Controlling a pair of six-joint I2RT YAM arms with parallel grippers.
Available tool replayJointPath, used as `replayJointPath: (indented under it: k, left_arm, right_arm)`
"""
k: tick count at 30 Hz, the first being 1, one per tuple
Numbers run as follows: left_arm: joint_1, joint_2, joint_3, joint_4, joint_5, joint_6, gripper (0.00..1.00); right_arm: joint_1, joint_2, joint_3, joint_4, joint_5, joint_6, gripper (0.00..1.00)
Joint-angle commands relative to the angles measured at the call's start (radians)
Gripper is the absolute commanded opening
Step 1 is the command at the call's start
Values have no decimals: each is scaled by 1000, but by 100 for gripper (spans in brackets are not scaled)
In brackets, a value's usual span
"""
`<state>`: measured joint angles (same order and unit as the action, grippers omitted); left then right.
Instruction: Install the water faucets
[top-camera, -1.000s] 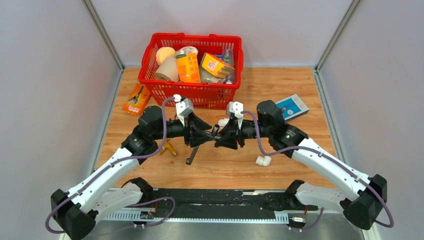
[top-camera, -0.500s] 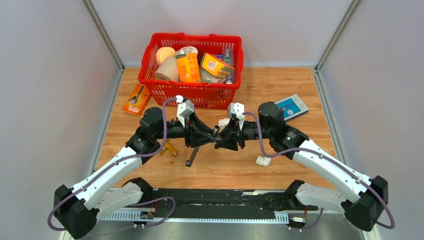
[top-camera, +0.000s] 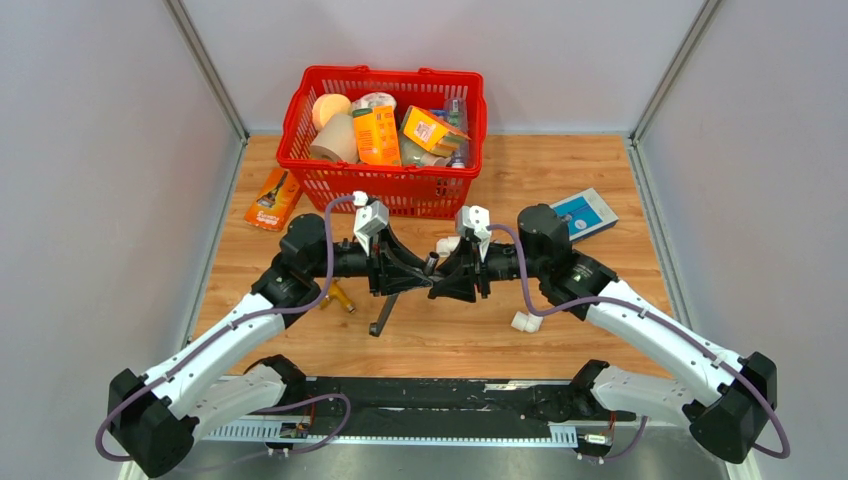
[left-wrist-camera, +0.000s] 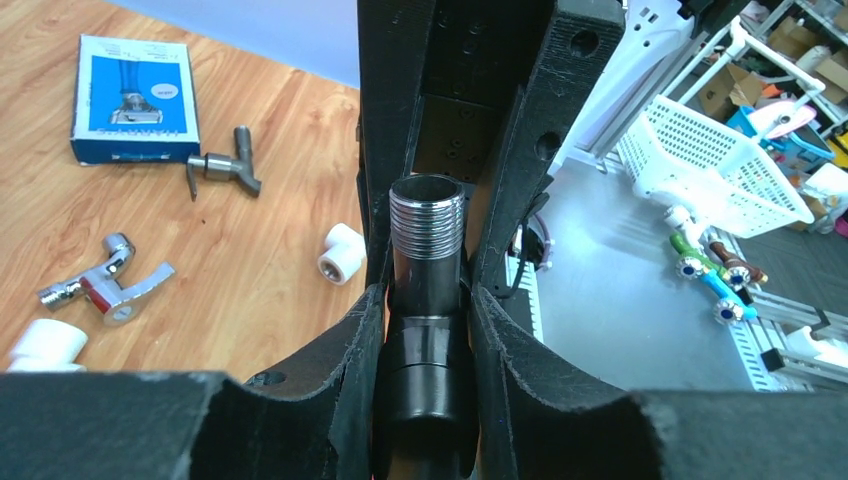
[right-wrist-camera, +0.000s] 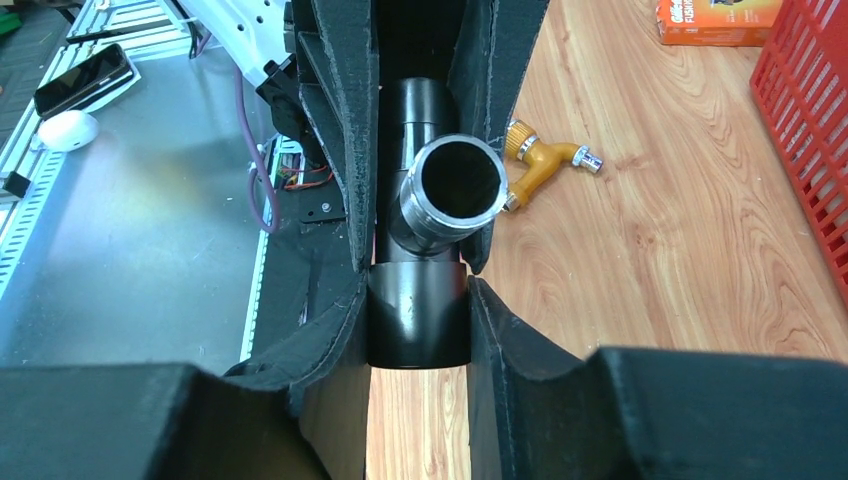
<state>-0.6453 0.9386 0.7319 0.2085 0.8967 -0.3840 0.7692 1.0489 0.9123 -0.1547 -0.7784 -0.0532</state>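
The long dark grey water faucet (top-camera: 392, 305) is held above the table between both grippers, its slim tube slanting down toward the near left. My left gripper (top-camera: 416, 274) is shut on its body; the left wrist view shows the body (left-wrist-camera: 427, 345) between my fingers and the threaded end (left-wrist-camera: 427, 208) pointing away. My right gripper (top-camera: 442, 278) faces it and is shut on the faucet's black round end (right-wrist-camera: 418, 325). The open side arm (right-wrist-camera: 459, 180) points at the right wrist camera. In the wrist views the left gripper (left-wrist-camera: 427, 300) and right gripper (right-wrist-camera: 418, 300) are both shut on the faucet.
A full red basket (top-camera: 385, 186) stands behind the grippers. White elbow fittings (top-camera: 526, 321) (top-camera: 447, 244) (left-wrist-camera: 341, 253), a chrome tap (left-wrist-camera: 100, 285), a small grey tap (left-wrist-camera: 222, 168), a brass tap (top-camera: 340, 297) (right-wrist-camera: 545, 160), a blue box (top-camera: 585, 212) and an orange box (top-camera: 272, 198) lie around.
My left wrist has shifted slightly right toward the right gripper. My right gripper has stayed shut and my left gripper has just closed on the faucet, whose tube end has barely moved.
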Motion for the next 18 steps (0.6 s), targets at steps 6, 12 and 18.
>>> replayJointPath:
  k: [6,12,18]
  left_arm:
    - [-4,-98,58,-204,-224,223,0]
    - [-4,-231,90,-379,-563,379,0]
    - [-4,-363,31,-356,-850,450,0]
  right_arm:
    - [-2,-26,-21,119,89,84,29]
    - [-8,-70,-69,106,218,156,72]
    - [-54,-55,-43,-129,491,257,87]
